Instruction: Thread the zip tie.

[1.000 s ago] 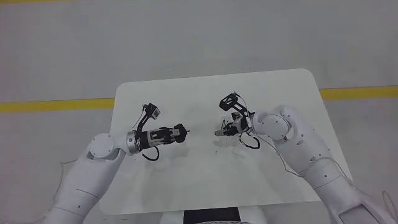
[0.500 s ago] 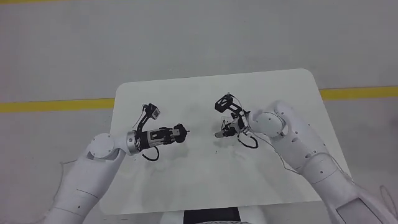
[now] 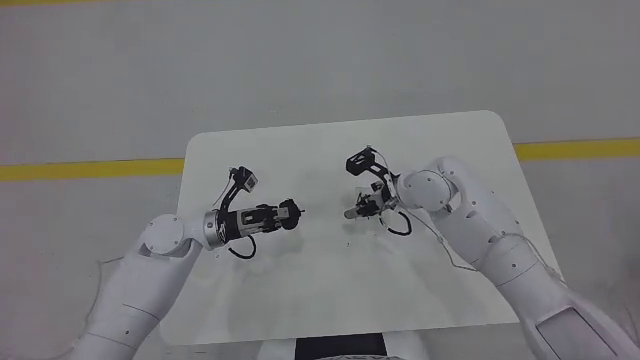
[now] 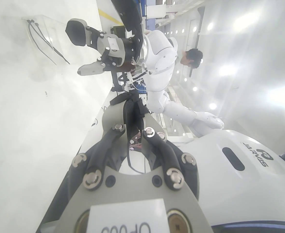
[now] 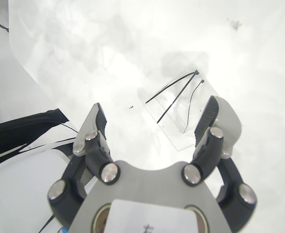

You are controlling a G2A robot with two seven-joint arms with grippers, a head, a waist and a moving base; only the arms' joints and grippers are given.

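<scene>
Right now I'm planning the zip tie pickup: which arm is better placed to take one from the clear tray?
Right, probably. The right claw is open and aimed at the clear tray holding the zip ties; the left claw is shut and sits farther away.

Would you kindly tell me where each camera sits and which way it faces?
Top view: above the arms, looking down at the white table; both arms show, left gripper facing right gripper.
Left wrist view: on the left wrist, looking across the table at the open right gripper; own shut fingers in front.
Right wrist view: on the right wrist, looking down at the clear tray; own open fingers frame it.
Shared: both wrist views show the zip ties.
</scene>
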